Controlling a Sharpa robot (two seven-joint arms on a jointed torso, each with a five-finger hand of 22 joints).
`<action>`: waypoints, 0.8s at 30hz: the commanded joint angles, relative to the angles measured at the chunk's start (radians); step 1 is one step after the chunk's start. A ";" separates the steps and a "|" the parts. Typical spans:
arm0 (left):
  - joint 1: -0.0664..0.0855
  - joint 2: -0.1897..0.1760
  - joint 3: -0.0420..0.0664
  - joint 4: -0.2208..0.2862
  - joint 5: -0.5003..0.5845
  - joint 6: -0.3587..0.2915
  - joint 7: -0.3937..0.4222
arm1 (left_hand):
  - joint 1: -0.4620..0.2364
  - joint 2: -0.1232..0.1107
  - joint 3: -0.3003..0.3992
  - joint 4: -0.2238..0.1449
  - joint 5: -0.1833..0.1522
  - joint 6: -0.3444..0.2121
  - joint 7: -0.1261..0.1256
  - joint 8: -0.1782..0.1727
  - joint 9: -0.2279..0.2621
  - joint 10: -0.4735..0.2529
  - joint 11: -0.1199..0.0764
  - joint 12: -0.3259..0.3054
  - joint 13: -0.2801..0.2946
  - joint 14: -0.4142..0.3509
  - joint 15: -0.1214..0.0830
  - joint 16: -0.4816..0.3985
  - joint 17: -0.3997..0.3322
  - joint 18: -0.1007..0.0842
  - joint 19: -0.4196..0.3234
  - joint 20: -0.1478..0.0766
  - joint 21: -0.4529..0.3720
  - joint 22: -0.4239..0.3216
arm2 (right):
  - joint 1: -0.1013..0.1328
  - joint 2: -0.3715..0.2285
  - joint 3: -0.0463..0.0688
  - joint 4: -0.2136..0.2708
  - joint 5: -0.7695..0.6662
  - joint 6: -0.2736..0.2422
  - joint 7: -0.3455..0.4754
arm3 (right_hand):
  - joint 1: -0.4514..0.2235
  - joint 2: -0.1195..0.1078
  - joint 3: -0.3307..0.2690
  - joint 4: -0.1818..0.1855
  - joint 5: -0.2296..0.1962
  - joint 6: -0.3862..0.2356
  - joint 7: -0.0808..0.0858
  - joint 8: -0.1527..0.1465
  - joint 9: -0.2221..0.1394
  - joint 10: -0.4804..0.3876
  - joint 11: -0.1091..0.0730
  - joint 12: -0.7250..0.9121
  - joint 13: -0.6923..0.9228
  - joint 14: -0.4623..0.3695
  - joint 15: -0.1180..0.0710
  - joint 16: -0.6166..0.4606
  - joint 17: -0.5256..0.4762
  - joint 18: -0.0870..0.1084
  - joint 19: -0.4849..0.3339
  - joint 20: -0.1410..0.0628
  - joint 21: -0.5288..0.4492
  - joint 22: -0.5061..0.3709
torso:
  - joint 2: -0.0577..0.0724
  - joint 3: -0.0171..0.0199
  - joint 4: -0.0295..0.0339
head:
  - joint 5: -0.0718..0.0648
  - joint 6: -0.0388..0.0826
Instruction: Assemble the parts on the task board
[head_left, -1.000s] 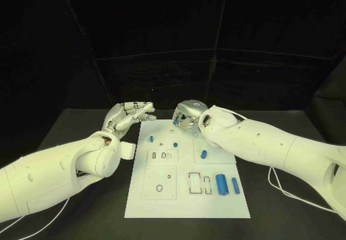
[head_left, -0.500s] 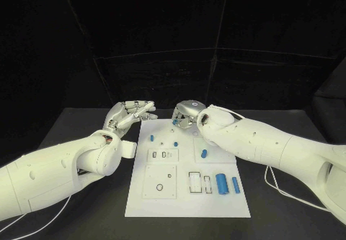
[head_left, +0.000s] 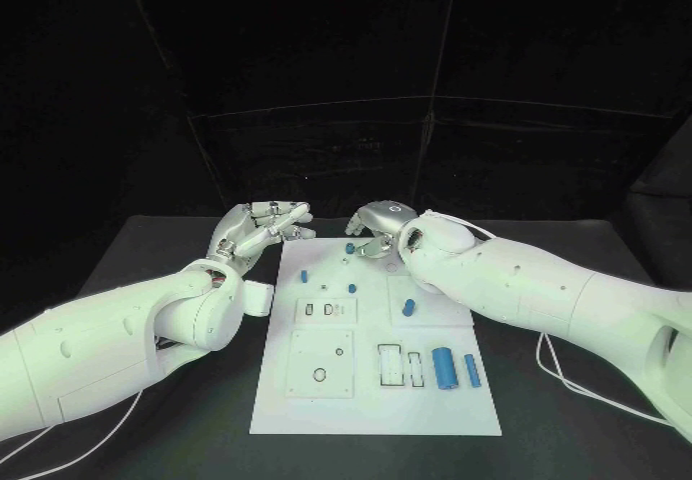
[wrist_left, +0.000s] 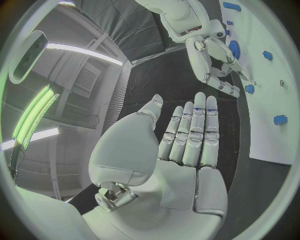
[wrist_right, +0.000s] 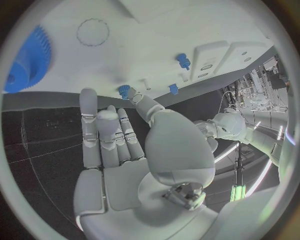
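A white board (head_left: 378, 400) lies mid-table, its far edge between two robot hands. The left hand (head_left: 261, 229) hovers just off the far left corner, fingers straight and close together, holding nothing. The right hand (head_left: 378, 228) hangs over the far edge, fingers loosely parted, empty, its thumb tip beside a small blue peg (wrist_right: 125, 90). Blue parts (head_left: 446, 370) lie loose near the board's right edge beside empty slots (head_left: 389, 365), so most assembly seems left to do.
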 joint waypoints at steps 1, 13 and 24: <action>0.002 -0.004 0.001 0.003 0.000 0.016 0.002 | 0.006 0.001 0.000 -0.003 0.002 0.006 -0.001 -0.006 -0.001 0.008 0.002 -0.006 -0.002 0.006 -0.001 -0.005 0.001 0.007 0.007 0.000 0.005 0.001 | 0.002 -0.048 0.001 0.053 0.029 -0.073 0.001 | 0.011 0.005 -0.013 0.006 0.016 0.025 0.005 0.009 0.004 0.033 -0.008 0.028 0.004 0.019 -0.005 0.020 0.027 0.000 0.032 -0.005 0.025 0.035 | -0.001 0.0004 -0.0027 | 0.000 0.003; 0.003 -0.018 0.001 0.004 0.001 0.034 -0.003 | 0.006 0.001 0.000 -0.004 0.002 0.006 -0.001 -0.007 -0.001 0.008 0.002 -0.007 -0.002 0.006 -0.001 -0.005 0.001 0.006 0.007 0.000 0.005 0.001 | 0.010 -0.282 0.000 0.244 0.243 0.001 -0.120 | -0.122 -0.048 -0.144 0.143 0.100 0.069 -0.026 0.025 0.007 0.400 -0.069 0.293 0.138 0.087 -0.051 0.230 0.335 -0.051 0.188 -0.043 0.216 0.330 | -0.005 0.0029 -0.0265 | 0.008 0.011; 0.003 -0.011 0.001 -0.009 0.001 0.044 -0.007 | 0.008 0.004 0.001 -0.005 0.002 0.007 -0.002 -0.008 -0.001 0.010 0.001 -0.008 -0.002 0.005 -0.001 -0.007 0.002 0.006 0.007 0.000 0.005 0.000 | 0.011 -0.328 -0.001 0.236 0.313 0.123 -0.192 | -0.014 -0.025 -0.396 0.285 0.176 -0.028 -0.006 0.091 0.006 0.365 -0.050 1.083 0.982 0.114 -0.032 0.392 0.610 -0.085 0.257 -0.027 0.356 0.546 | -0.002 0.0033 -0.0228 | 0.000 0.012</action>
